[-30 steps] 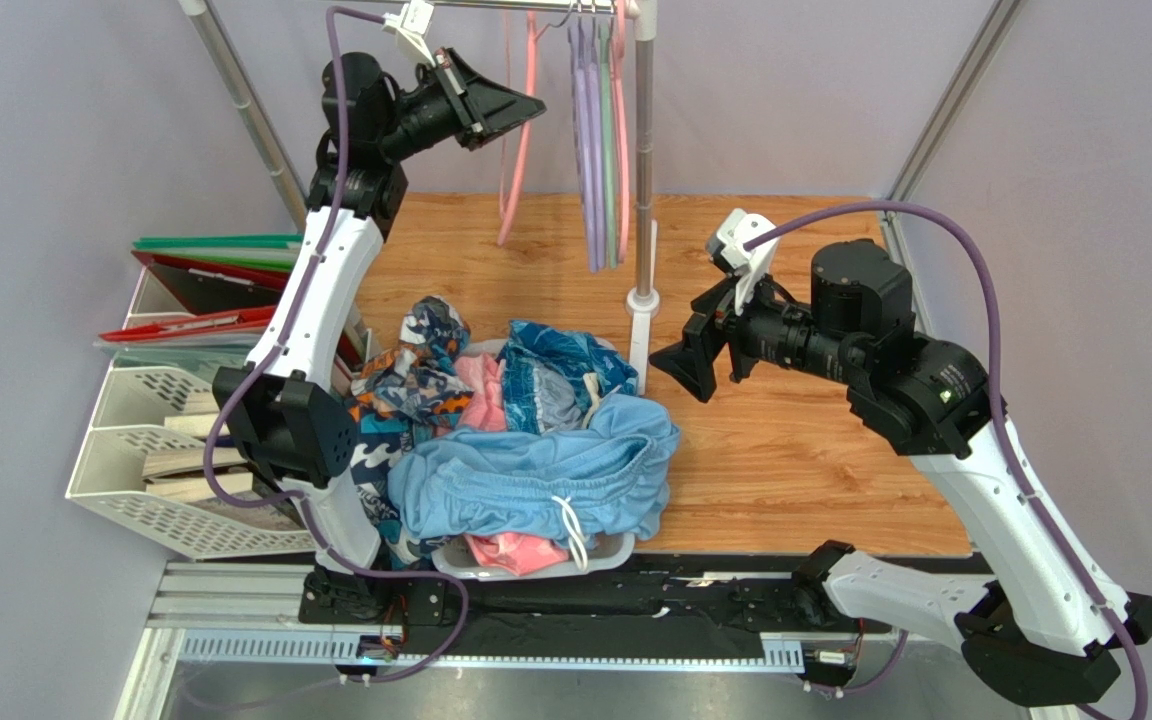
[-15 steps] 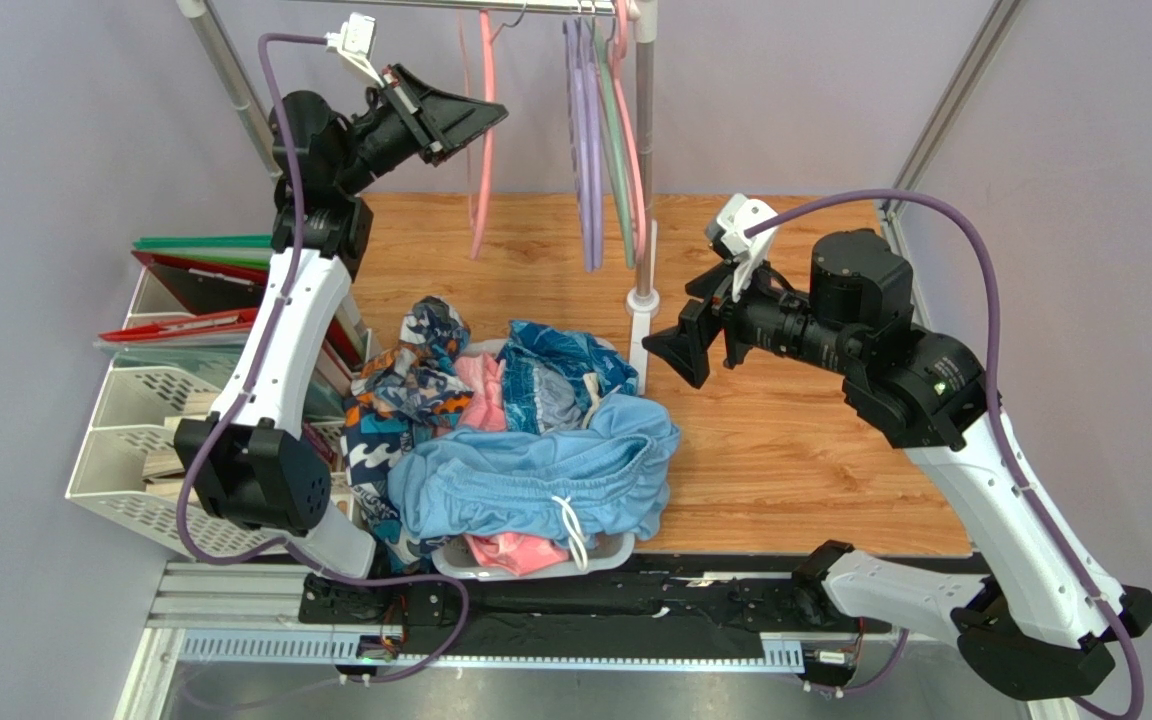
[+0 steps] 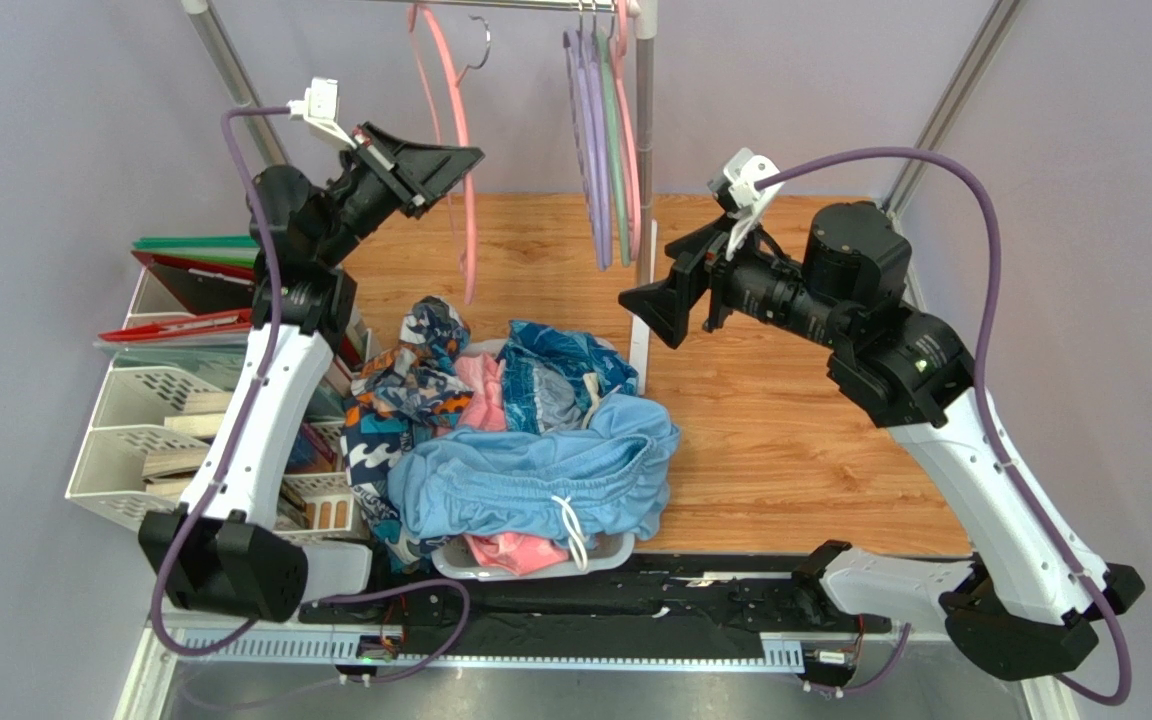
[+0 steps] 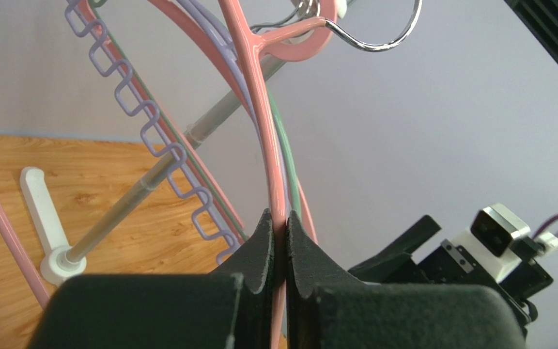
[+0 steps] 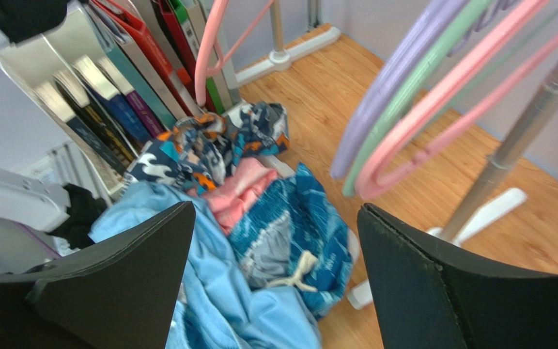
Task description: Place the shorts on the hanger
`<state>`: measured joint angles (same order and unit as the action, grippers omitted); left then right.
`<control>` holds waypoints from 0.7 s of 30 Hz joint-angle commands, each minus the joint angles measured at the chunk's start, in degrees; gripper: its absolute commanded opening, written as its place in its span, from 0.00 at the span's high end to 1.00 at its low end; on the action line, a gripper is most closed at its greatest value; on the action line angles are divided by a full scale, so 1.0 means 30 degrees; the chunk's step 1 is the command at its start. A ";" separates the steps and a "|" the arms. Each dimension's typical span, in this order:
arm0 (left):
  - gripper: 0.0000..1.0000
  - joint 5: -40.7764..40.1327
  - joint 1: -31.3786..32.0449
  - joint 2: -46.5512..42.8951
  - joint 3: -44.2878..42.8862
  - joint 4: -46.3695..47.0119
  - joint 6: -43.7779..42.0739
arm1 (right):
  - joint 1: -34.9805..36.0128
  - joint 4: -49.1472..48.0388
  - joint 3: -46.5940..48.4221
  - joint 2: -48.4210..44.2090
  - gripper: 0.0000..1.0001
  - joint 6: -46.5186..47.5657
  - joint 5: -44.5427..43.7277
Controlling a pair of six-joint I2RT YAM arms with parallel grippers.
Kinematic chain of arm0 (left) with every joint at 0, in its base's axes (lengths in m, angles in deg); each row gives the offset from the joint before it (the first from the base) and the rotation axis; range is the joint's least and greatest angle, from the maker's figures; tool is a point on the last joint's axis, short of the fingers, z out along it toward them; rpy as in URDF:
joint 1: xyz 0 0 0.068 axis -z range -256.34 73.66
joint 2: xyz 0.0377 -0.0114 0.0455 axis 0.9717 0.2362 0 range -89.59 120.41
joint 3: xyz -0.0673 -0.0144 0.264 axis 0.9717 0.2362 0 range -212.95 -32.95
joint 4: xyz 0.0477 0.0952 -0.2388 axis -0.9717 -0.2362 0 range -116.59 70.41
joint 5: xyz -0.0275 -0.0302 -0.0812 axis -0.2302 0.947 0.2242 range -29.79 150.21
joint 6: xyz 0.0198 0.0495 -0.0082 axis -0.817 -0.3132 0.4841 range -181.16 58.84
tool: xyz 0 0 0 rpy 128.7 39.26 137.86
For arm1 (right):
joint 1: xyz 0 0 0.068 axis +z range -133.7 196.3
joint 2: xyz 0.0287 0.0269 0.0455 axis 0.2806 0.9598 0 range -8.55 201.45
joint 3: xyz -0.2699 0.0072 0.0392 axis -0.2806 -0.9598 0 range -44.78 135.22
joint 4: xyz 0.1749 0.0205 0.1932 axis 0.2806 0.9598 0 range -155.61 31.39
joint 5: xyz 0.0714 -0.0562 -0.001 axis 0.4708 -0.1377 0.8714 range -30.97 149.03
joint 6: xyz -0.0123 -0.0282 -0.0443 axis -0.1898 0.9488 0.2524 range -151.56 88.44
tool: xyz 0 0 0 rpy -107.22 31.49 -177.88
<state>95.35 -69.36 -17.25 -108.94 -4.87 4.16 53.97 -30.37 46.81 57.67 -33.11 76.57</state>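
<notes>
The workspace is a wooden counter (image 3: 778,435) enclosed by pale lilac walls, with a garment rack whose upright pole (image 3: 644,150) stands at the far centre.

The left claw (image 4: 278,227) is raised over the far part of the counter, left of centre, to the right of the folders (image 3: 207,285) and the white file tray (image 3: 132,435). Its jaws are closed on one thin arm of the hanger (image 4: 260,109). The left wrist view shows the salmon-pink bar pinched between the two dark fingertips. The hanger hangs tilted from the claw, with its chrome hook (image 4: 376,36) uppermost. We cannot tell whether the hook touches the rail.

The right claw (image 3: 648,312) is held in the air just beside the rack pole and points toward the left side. Its jaws stand wide apart and grip nothing. In the right wrist view we see the clothes pile between its two fingers.

The shorts (image 3: 537,480) lie at the near centre of the counter, draped over the front of a pale basket (image 3: 609,549). Their white drawstring (image 3: 575,528) trails over the near edge. No claw touches them.

Behind the shorts lie a teal patterned garment (image 3: 560,375) and a pink garment (image 3: 485,393).

The purple hangers (image 3: 593,135) and a grey-green hanger (image 3: 615,150) hang from the rack, close to the pole.
</notes>
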 commanded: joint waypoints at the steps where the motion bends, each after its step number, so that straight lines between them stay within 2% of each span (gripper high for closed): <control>1: 1.00 -0.1135 -0.0013 -0.1929 0.0805 0.1569 0.0053 | -0.0047 -0.4179 0.0788 0.1509 0.13 -0.4431 0.1884; 4: 1.00 -0.1369 0.0279 -0.2751 0.1566 0.1218 0.0111 | 0.0564 -0.6206 0.0963 0.2828 0.15 -0.7039 0.2415; 7: 1.00 -0.1574 0.0484 -0.3483 0.2006 0.0925 0.0170 | 0.1502 -0.7262 0.1749 0.4262 0.16 -0.7747 0.1773; 14: 1.00 -0.2278 0.0543 -0.4921 0.3589 0.0426 -0.0209 | 0.4666 -0.6769 0.3892 0.6930 0.21 -0.6284 -0.1475; 21: 1.00 -0.2483 0.0719 -0.5917 0.4175 -0.0395 -0.1031 | 0.5607 -0.6738 0.5034 0.8951 0.25 -0.6167 -0.2155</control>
<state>88.92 -67.67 -32.58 -96.61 -7.55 3.46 69.92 -47.61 58.02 81.98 -52.10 73.51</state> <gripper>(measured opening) 0.017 0.753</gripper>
